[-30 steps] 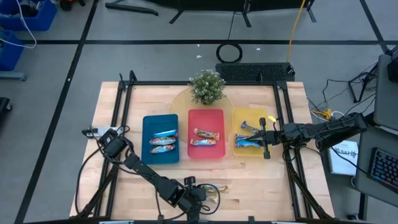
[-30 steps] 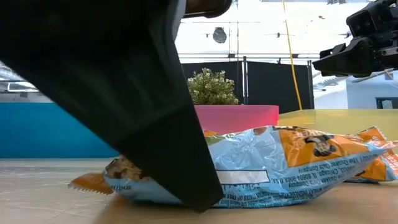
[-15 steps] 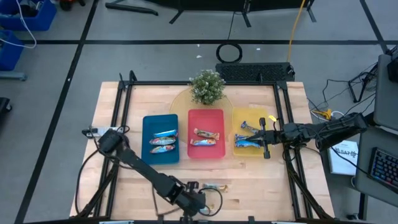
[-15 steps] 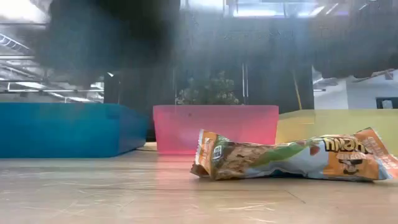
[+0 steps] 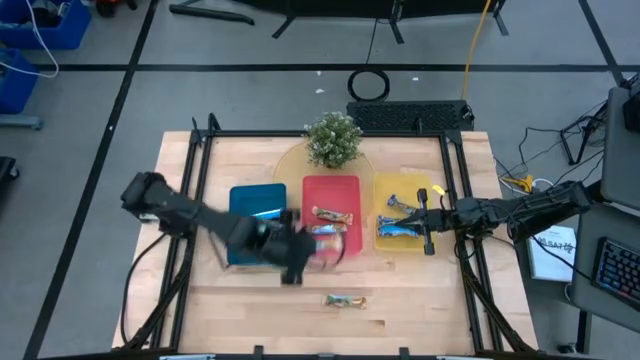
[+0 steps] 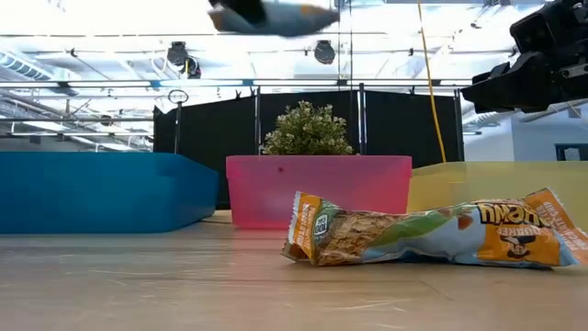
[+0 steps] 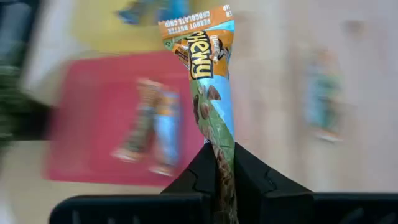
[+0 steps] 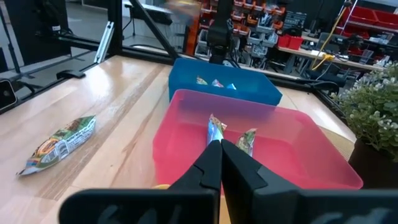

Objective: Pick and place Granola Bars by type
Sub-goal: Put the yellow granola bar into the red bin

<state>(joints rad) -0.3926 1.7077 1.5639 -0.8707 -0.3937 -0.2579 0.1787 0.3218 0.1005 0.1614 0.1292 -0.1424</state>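
My left gripper (image 5: 303, 255) is shut on a tan, blue and orange granola bar (image 7: 211, 81) and hangs over the near left part of the red tray (image 5: 345, 190). The held bar also shows high up in the low view (image 6: 276, 14). A second bar of the same kind (image 5: 345, 300) lies flat on the table near the front edge. Two bars (image 5: 330, 215) lie in the red tray, more lie in the blue tray (image 5: 250, 200), and shiny blue ones (image 5: 398, 228) lie in the yellow tray (image 5: 400, 185). My right gripper (image 5: 415, 222) is shut and empty over the yellow tray. My left gripper pinches the bar (image 7: 222, 163) between its two fingers. The bar sticks out on both sides, across the fingers. It is lifted clear, above the red tray.
A small potted plant (image 5: 332, 138) stands behind the red tray. A dark metal frame (image 5: 200, 150) runs round the table. There is bare wood between the trays and the front edge, apart from the lying bar (image 6: 432, 239).
My left gripper has risen from the table's near edge with one bar and swung toward the far edge, to the red tray. That bar is now lifted clear. The other bar has stayed on the table.
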